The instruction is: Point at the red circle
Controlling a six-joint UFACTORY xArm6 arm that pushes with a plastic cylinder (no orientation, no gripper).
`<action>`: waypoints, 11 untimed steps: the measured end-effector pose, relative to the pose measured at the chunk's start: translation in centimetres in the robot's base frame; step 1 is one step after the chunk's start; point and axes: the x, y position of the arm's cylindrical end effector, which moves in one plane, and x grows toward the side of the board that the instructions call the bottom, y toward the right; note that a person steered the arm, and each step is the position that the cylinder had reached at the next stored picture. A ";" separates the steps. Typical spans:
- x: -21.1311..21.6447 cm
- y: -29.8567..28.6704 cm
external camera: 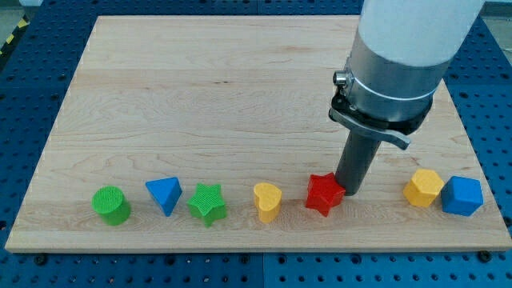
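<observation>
My tip (pixel 348 193) rests on the wooden board (pixel 208 96) near its bottom edge, touching or almost touching the right side of a red star (pixel 323 194). No red circle shows in this view; the only red block I see is the star. The arm's wide grey and white body (pixel 400 56) covers part of the board's upper right.
A row of blocks lies along the board's bottom edge: a green circle (pixel 110 205), a blue triangle (pixel 164 194), a green star (pixel 207 203), a yellow heart (pixel 267 201), then right of my tip a yellow hexagon (pixel 422 188) and a blue cube (pixel 462 196).
</observation>
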 end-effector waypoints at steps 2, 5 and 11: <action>0.5 -2.6; -13.6 -0.8; -36.2 8.6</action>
